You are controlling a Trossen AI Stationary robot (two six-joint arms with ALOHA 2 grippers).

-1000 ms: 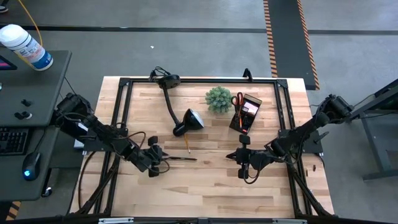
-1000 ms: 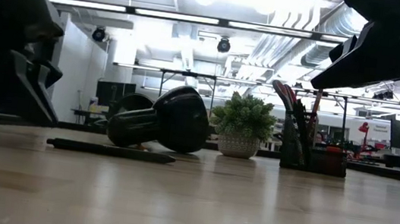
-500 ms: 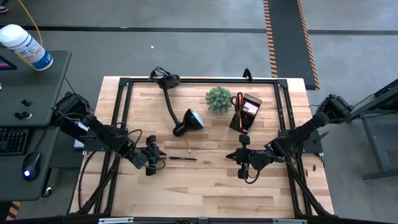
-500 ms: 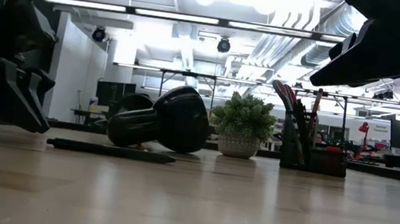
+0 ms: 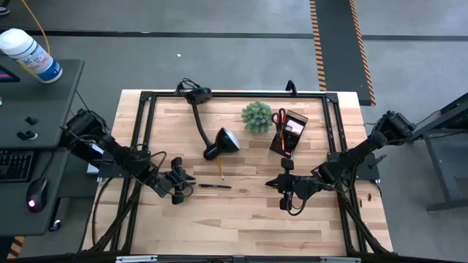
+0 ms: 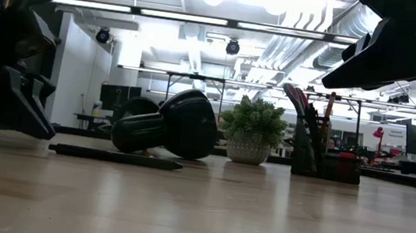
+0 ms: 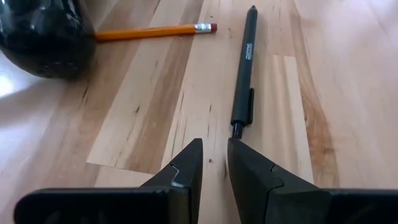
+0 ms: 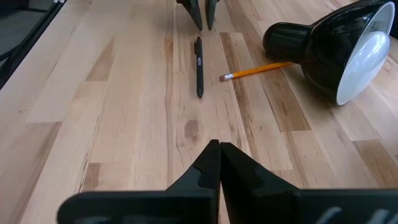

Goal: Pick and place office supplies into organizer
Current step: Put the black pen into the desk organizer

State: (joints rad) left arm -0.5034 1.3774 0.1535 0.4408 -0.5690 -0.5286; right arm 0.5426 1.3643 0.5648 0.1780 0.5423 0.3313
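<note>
Your left gripper point(image 7: 213, 163) sits barely parted and empty, the black pen point(image 7: 243, 71) just ahead of its tips. Your right gripper point(image 8: 219, 163) is closed, empty. The organizer point(image 5: 289, 134) beyond it holds red-handled scissors point(image 5: 280, 118).

Wooden bench point(image 5: 241, 219), currently carrying: black pen point(image 5: 214, 186), orange pencil point(image 5: 219, 169), desk lamp point(image 5: 219, 142), green plant point(image 5: 257, 116), black organizer point(image 5: 289, 134).

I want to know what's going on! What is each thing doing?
Pen: flat on table, not held.
Pencil: flat by the lamp.
Lamp: head resting on table.
Scissors: standing in organizer.
Left gripper: nearly shut, empty, beside pen.
Right gripper: shut, empty.
</note>
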